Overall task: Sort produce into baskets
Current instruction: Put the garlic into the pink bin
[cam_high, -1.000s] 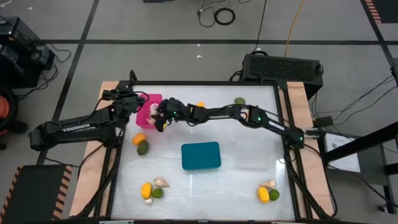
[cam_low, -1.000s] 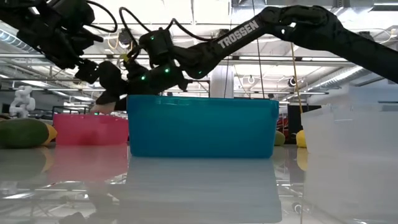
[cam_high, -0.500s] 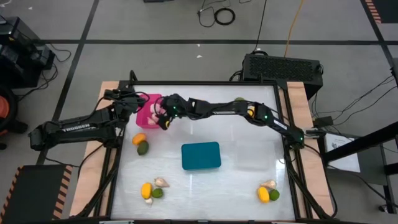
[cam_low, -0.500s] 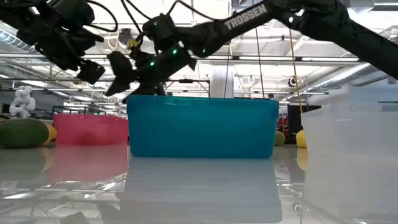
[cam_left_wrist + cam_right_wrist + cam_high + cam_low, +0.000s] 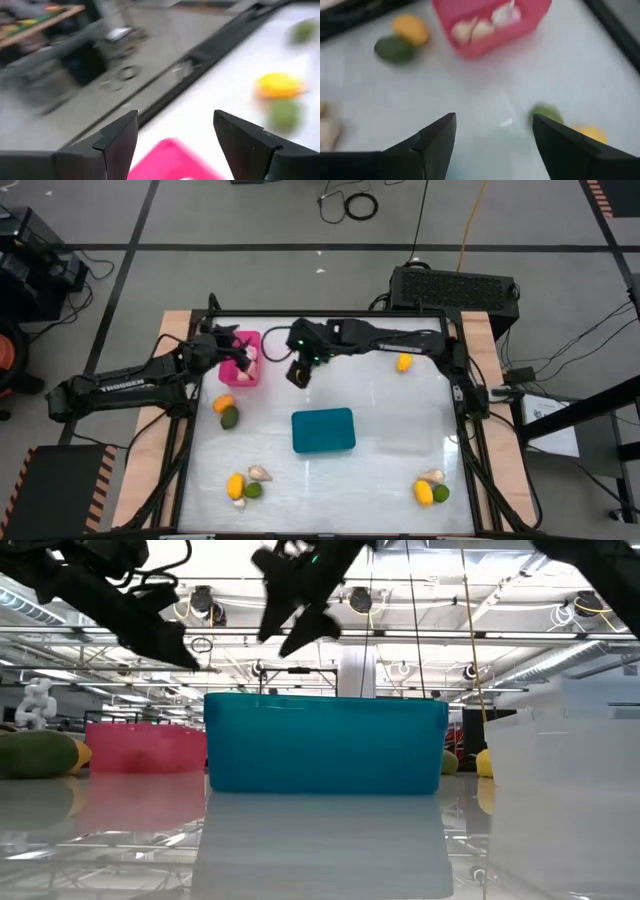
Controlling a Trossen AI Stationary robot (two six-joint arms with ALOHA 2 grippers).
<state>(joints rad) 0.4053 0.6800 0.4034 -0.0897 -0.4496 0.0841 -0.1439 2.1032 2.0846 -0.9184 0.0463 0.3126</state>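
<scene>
At the near edge of my surface (image 5: 380, 470) I see two small clusters: a yellow-orange fruit (image 5: 235, 484), a green fruit (image 5: 254, 490) and pale bulbs (image 5: 259, 473) on the left, and on the right another yellow-orange fruit (image 5: 424, 493) touching a green one (image 5: 441, 493) with a bulb (image 5: 432, 476) just beside them. Farther in, the teal basket (image 5: 323, 430) sits near the middle, with the nearly clear basket (image 5: 565, 775) to its right (faint from above, plainer in the low view). Left of the teal one, an orange fruit (image 5: 223, 404) lies touching a dark-green fruit (image 5: 230, 417).

Beyond that, the pink basket (image 5: 240, 360) stands toward the far left and holds several garlic bulbs (image 5: 482, 26). My left tool (image 5: 228, 343) hovers over its far end, fingers spread and holding nothing. My right tool (image 5: 299, 373) hangs above bare surface between the pink and teal baskets, fingers also spread and empty. A lone yellow fruit (image 5: 403, 363) lies near the far right edge, partly under the right arm.
</scene>
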